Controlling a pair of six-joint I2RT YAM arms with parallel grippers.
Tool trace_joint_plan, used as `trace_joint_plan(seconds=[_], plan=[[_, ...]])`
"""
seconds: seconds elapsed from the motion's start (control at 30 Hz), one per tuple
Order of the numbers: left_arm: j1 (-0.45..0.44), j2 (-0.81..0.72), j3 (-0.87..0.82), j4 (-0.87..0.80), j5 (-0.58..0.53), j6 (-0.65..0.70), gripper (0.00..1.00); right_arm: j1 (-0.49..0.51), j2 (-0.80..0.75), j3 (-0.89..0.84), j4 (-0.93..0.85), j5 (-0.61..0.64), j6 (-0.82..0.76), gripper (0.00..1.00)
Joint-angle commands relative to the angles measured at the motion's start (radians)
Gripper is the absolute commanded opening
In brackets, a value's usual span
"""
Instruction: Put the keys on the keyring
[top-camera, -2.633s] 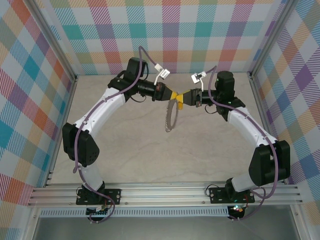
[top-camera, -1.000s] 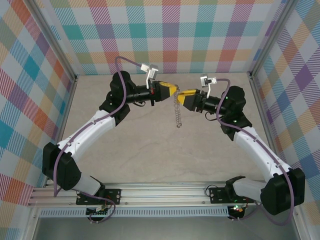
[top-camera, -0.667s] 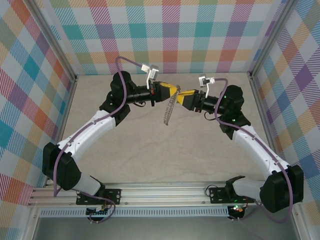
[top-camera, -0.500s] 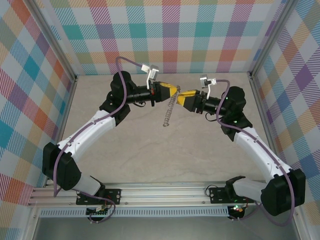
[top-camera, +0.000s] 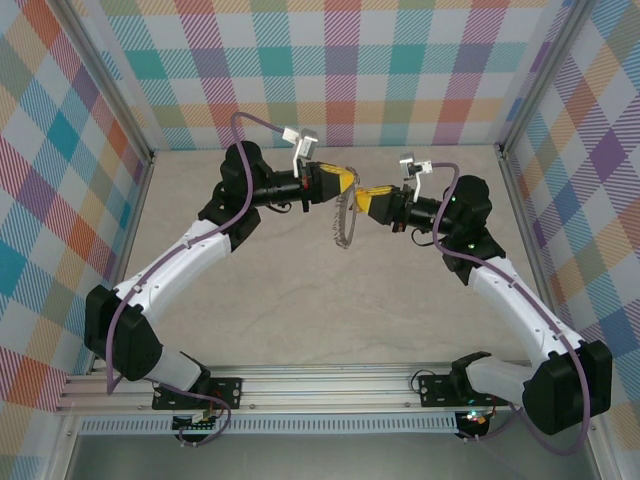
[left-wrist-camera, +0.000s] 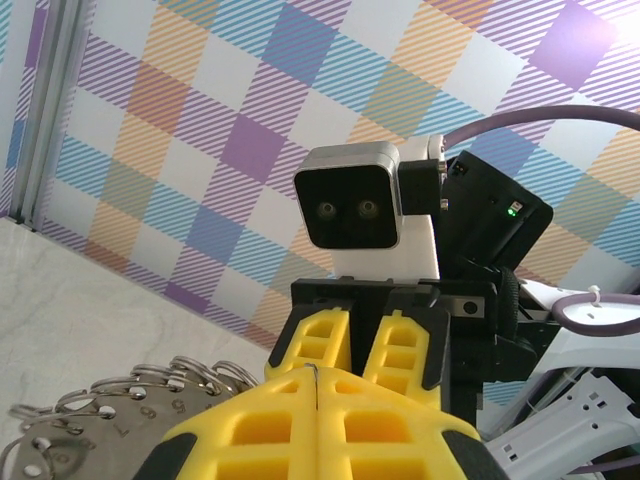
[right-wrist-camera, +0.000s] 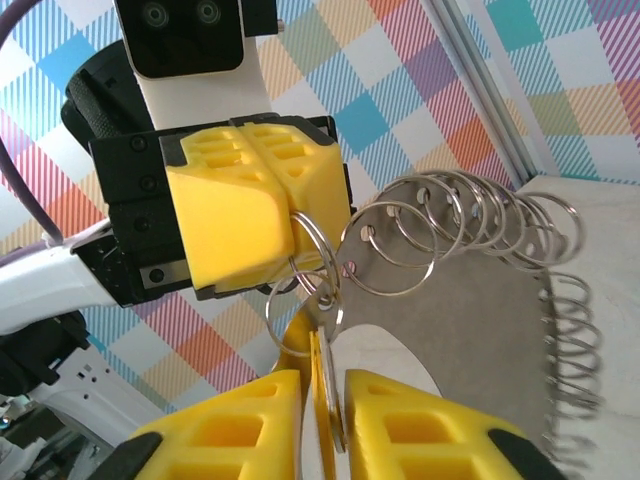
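Note:
The keyring is a flat grey metal crescent (right-wrist-camera: 470, 340) carrying several split rings (right-wrist-camera: 470, 215); from above it hangs between the two grippers as a thin strip (top-camera: 343, 222). My left gripper (right-wrist-camera: 287, 207) is shut on one split ring (right-wrist-camera: 318, 238) at the crescent's end; its own view shows a thin wire in the seam of its shut fingers (left-wrist-camera: 318, 372). The key (right-wrist-camera: 327, 400), yellow-headed with a grey blade, stands edge-on between my right gripper's (right-wrist-camera: 325, 378) fingers, which are closing on it. A small ring (right-wrist-camera: 300, 300) passes through the key's head.
Both arms meet mid-air over the back middle of the beige table (top-camera: 300, 300), left gripper (top-camera: 345, 183) facing right gripper (top-camera: 359, 196). Checkered walls and aluminium posts (top-camera: 520, 190) enclose the area. The right gripper's fingers (left-wrist-camera: 322, 335) face the left wrist camera closely.
The right gripper's jaws have narrowed around the key. The hanging crescent swung from left-slanted to nearly straight under the fingertips. Both arms rose and turned their grippers.

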Motion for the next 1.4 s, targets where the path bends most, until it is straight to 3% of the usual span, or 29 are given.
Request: trace_joint_plan(seconds=[0.0, 0.13, 1.0, 1.3, 1.37], plan=[[-0.005, -0.039, 0.039, 0.037, 0.019, 0.001, 0.0, 0.006, -0.012, -0.002, 0.018, -0.02, -0.015, 0.1], [-0.005, -0.041, 0.033, 0.042, 0.003, -0.004, 0.0, 0.006, -0.009, 0.003, 0.026, -0.022, -0.009, 0.0], [-0.03, -0.059, -0.042, 0.111, -0.064, -0.039, 0.0, 0.081, 0.095, 0.065, 0.048, -0.019, 0.009, 0.0], [-0.039, -0.049, -0.052, 0.129, -0.077, -0.05, 0.0, 0.083, 0.074, 0.049, -0.053, 0.024, -0.045, 0.0], [-0.039, -0.049, -0.053, 0.13, -0.079, -0.052, 0.0, 0.081, 0.054, 0.042, -0.092, 0.037, -0.066, 0.08]])
